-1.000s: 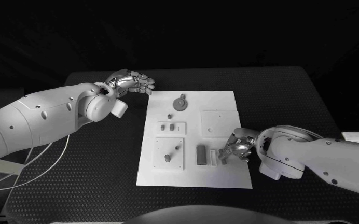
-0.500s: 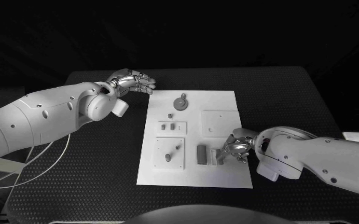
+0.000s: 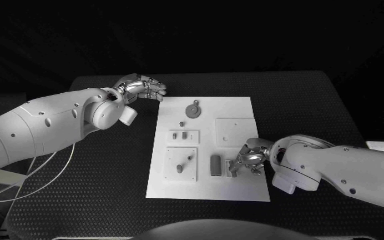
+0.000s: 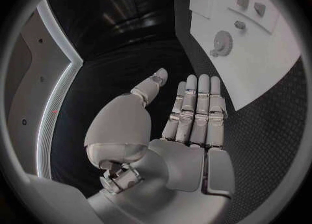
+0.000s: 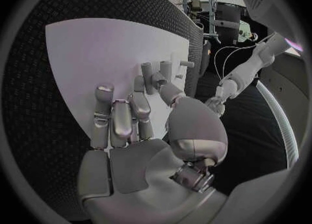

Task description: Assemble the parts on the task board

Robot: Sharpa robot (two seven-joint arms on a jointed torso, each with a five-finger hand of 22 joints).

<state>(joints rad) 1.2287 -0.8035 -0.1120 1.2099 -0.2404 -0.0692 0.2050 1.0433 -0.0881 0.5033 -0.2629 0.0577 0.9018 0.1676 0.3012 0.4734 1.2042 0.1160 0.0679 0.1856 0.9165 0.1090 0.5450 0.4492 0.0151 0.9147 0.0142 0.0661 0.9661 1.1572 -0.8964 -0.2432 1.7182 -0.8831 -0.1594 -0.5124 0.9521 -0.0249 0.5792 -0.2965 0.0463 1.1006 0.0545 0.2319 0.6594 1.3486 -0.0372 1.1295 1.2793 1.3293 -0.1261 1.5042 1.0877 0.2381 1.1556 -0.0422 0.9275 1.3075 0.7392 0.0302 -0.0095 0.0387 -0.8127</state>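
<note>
The white task board (image 3: 240, 106) lies mid-table. On it are a grey gear (image 3: 193, 109), a small peg (image 3: 182, 124), two small parts (image 3: 180, 136) on a raised plate, and a dark block (image 3: 216, 165) beside a white holder (image 3: 230, 169). My right hand (image 3: 250, 159) is low over the board's near right part, its fingertips at the white holder. In the right wrist view that hand (image 5: 130, 125) brings thumb and a fingertip together near the dark block; whether they pinch a part is unclear. My left hand (image 3: 141, 89) hovers off the board's far left corner, fingers straight (image 4: 189, 125), holding nothing.
A square white plate (image 3: 236, 131) and a plate with a peg (image 3: 181, 165) sit on the board. The gear (image 4: 223, 41) and board (image 4: 260, 63) lie ahead of the left hand. Black table (image 3: 304, 101) surrounds the board.
My right hand has edged slightly left, toward the white holder. The left hand has stayed put.
</note>
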